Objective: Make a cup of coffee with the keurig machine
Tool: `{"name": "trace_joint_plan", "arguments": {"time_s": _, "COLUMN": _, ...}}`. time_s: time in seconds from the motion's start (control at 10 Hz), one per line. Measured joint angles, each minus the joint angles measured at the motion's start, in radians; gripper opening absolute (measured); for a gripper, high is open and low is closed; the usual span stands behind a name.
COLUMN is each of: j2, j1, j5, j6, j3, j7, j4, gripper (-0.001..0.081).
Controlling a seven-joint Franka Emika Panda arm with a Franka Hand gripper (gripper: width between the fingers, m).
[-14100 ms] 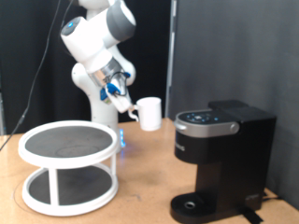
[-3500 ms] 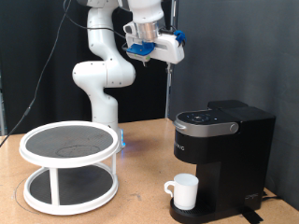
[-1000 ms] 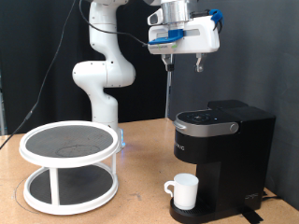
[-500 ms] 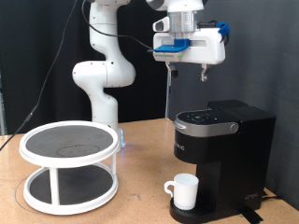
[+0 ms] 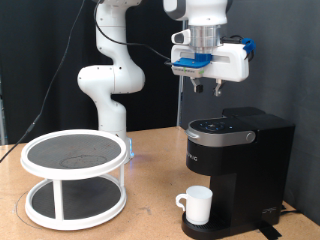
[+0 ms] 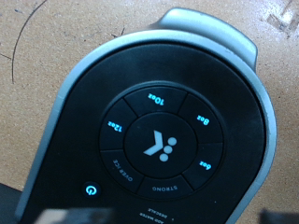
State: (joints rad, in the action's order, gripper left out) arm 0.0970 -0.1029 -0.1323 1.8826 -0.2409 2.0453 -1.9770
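Lowered since the last frame, two-finger gripper point(image 5: 207, 88) hovers above black boxy keurig machine point(image 5: 238, 170), fingers parted, empty. Plain white ceramic cup point(image 5: 197, 205) sits on its drip base.

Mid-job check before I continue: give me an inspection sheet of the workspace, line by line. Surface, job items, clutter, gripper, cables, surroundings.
Surface: wooden table, bare patches visible.
Cup: white, upright on the machine's drip base, handle toward the exterior view's left.
Keurig machine: black, lid down; control panel lit, with blue size buttons and power icon.
Clutter: white two-tier round rack at the exterior view's left; a small blue glow behind it.
Gripper: above the machine's control panel, fingers pointing down, holding nothing visible, not touching.
Cables: black cables run beside and across the arm, near the curtain.
Surroundings: black curtain backdrop.
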Motion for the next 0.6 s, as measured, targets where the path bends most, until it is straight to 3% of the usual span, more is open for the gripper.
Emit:
{"name": "trace_joint_plan", "arguments": {"time_s": 0.1, "j2": -0.005, "j1": 0.0, "j5": 0.003, "j6": -0.008, "j3": -0.007, "j7": 0.0, "j4": -0.001, "gripper": 0.0302}}
{"name": "trace_joint_plan", "arguments": {"time_s": 0.2, "j2": -0.013, "j1": 0.001, "j5": 0.011, "j6": -0.022, "j3": -0.013, "j7": 0.003, "j4": -0.001, "gripper": 0.0119}}
{"name": "trace_joint_plan", "arguments": {"time_s": 0.3, "j2": -0.023, "j1": 0.002, "j5": 0.02, "j6": -0.027, "j3": -0.019, "j7": 0.006, "j4": -0.002, "gripper": 0.0038}}
{"name": "trace_joint_plan", "arguments": {"time_s": 0.6, "j2": -0.056, "j1": 0.002, "j5": 0.042, "j6": -0.027, "j3": -0.033, "j7": 0.04, "j4": -0.002, "gripper": 0.0009}}
